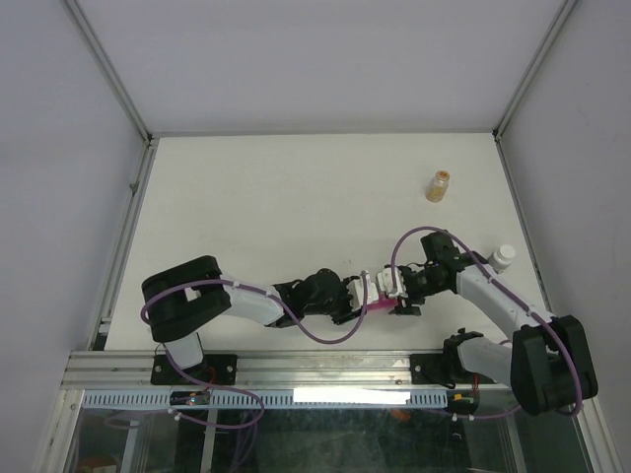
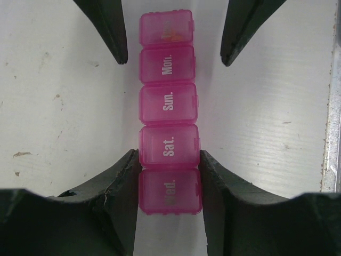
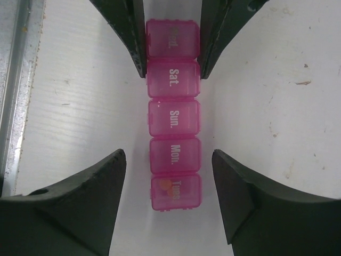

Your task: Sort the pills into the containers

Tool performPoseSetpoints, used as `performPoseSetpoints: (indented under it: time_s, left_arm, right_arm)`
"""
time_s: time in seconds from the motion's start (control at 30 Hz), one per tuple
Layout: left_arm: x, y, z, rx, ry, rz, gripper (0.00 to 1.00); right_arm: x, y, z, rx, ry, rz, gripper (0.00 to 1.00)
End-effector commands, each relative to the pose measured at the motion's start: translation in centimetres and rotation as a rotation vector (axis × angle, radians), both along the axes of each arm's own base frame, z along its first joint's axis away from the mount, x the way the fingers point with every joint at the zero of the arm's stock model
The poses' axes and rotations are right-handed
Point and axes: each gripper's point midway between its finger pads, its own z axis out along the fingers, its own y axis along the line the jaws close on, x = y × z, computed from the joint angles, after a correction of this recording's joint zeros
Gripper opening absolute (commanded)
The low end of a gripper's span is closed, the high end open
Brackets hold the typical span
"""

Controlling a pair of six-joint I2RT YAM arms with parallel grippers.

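Observation:
The magenta strip of containers (image 1: 379, 302) lies on the table between my two grippers, and its lids look shut. In the left wrist view the strip (image 2: 168, 101) reads Wed., Sat., Sun., Mon. My left gripper (image 2: 169, 156) is shut on it at the Sat./Wed. end, with both fingers pressed to its sides. In the right wrist view, orange pills (image 3: 166, 188) show inside the Tues. compartment. My right gripper (image 3: 168, 156) is open, its fingers standing apart on either side of the Mon./Tues. end without touching it. In the top view the left gripper (image 1: 361, 296) and right gripper (image 1: 394, 296) face each other.
A small amber bottle (image 1: 440, 184) stands at the back right of the table. A white-capped object (image 1: 503, 257) sits by the right arm near the right wall. A metal rail (image 2: 334, 106) runs along the table's near edge close to the strip.

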Motion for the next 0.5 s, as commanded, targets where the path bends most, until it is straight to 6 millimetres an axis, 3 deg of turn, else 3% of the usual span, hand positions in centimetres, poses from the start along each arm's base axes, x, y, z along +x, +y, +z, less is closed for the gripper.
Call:
performPoseSetpoints:
  time_s: [0.0, 0.47]
  left_arm:
    - [-0.12, -1.12, 1.44, -0.079, -0.009, -0.035, 0.24]
    - [-0.41, -1.19, 1.56, -0.108, -0.025, -0.064, 0.23]
  right_arm:
    - [1.11, 0.37, -0.36, -0.018, -0.023, -0.024, 0.68]
    - [0.88, 0.53, -1.0, -0.025, -0.004, -0.013, 0.62]
